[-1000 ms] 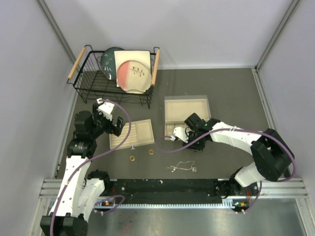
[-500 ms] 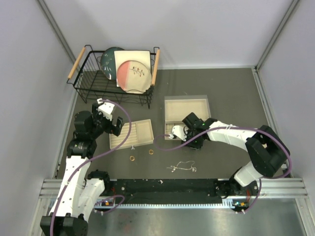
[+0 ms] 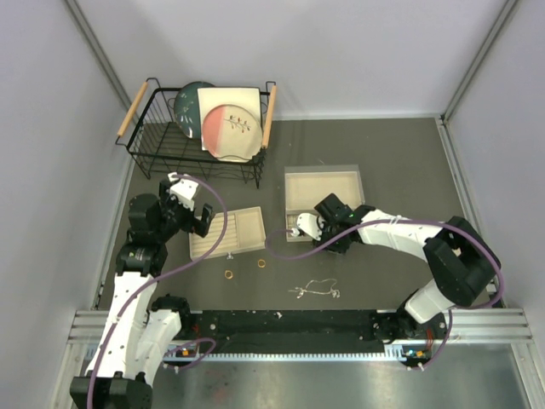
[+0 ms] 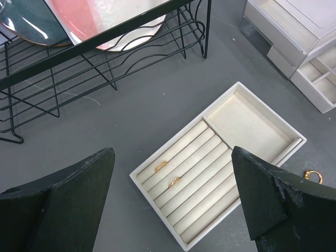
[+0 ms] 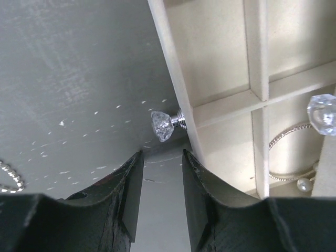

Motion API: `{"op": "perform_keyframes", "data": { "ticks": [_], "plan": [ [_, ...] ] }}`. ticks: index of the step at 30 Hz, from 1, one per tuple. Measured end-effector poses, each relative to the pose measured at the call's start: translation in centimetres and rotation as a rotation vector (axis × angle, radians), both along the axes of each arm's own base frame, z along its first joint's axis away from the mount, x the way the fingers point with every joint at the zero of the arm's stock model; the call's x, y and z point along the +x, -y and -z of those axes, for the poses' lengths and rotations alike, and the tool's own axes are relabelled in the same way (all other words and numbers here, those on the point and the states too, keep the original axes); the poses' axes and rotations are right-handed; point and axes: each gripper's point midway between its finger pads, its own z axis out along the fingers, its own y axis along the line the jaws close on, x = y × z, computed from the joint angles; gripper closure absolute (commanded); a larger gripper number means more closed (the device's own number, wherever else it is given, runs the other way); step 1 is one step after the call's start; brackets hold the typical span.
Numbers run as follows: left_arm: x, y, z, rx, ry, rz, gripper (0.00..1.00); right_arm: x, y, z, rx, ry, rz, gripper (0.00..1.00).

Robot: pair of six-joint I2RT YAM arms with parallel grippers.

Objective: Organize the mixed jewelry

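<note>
While the left end effector (image 4: 172, 157) gapes wide and the right end effector (image 5: 161, 157) stands part-spread, empty, at the crystal drawer knob (image 5: 163, 126), two gold rings (image 3: 228, 274) and a silver chain (image 3: 315, 290) lie on the table (image 3: 383, 162). Chain judged light, limp, tangle-prone: pinch its bunched middle.

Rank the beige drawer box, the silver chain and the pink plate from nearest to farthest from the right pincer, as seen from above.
1. Beige drawer box: right at the right pincer, just behind it.
2. Silver chain: lying in front, toward the near edge.
3. Pink plate: far back, to the left.
</note>
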Motion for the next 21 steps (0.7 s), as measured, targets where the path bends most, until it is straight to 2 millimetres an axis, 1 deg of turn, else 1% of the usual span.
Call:
{"op": "perform_keyframes", "data": {
  "ticks": [8, 21],
  "plan": [
    [-0.1, 0.0, 0.4, 0.003, -0.005, 0.000, 0.01, 1.6, -0.1, -0.2, -0.003, 0.069, 0.036, 0.64],
    [-0.1, 0.0, 0.4, 0.005, -0.004, 0.001, 0.01, 3.5, -0.3, -0.4, -0.002, 0.149, 0.091, 0.62]
  ]
}}
